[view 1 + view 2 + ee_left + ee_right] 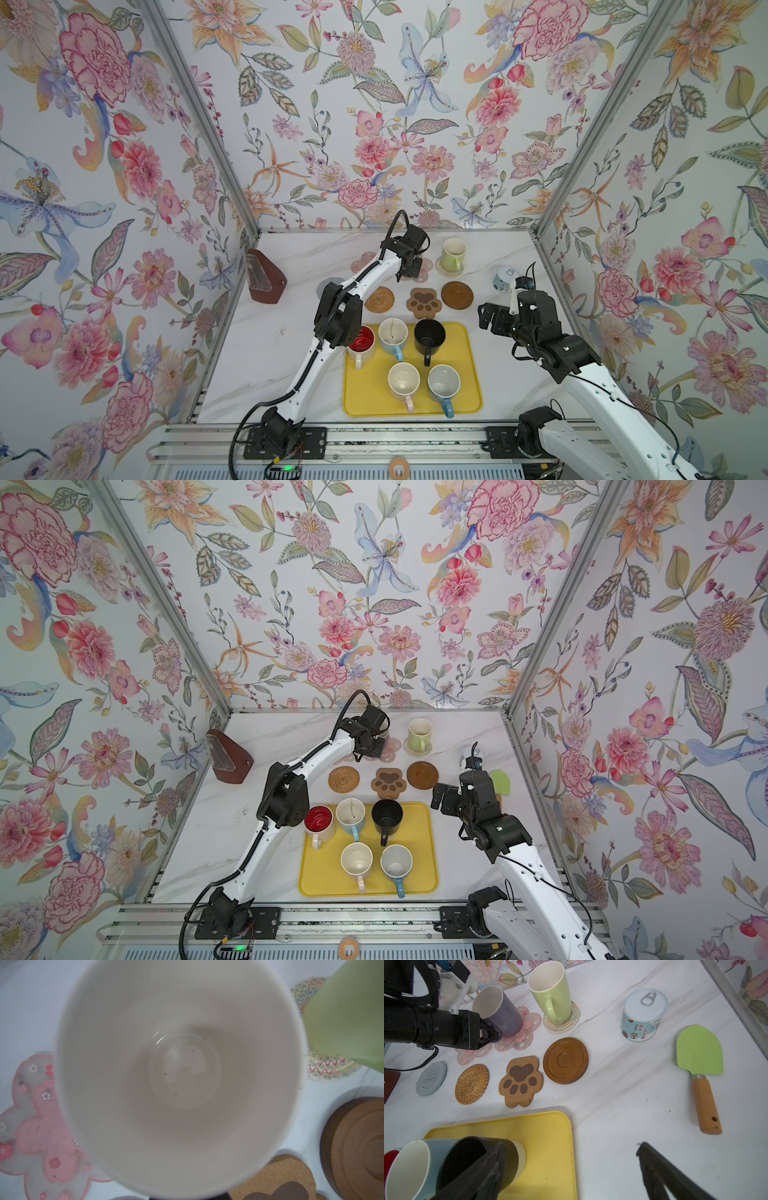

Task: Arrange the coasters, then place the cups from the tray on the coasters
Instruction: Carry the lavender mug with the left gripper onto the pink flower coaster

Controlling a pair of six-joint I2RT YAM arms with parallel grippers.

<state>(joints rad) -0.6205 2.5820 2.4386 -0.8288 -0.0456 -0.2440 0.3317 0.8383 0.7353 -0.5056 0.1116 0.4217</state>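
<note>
My left gripper (492, 1035) is shut on the handle of the lilac cup (500, 1012), which leans with its base on a pink flower coaster (527, 1022); the second pink one (473, 1053) overlaps it. The left wrist view looks straight into that cup (180, 1076). The light green cup (453, 254) stands on the pale woven coaster (571, 1020). Grey (431, 1078), rattan (379, 299), paw (424, 302) and dark wooden (457, 295) coasters lie bare in a row. The yellow tray (370, 399) holds red-inside (360, 343), light blue (392, 334), black (429, 336), pink (404, 382) and blue (444, 384) cups. My right gripper (484, 316) hovers open beside the tray's far right corner.
A small lidded tin (643, 1015) and a green spatula with a wooden handle (699, 1053) lie at the right. A brown wooden block (266, 278) stands at the far left. Floral walls close in on three sides.
</note>
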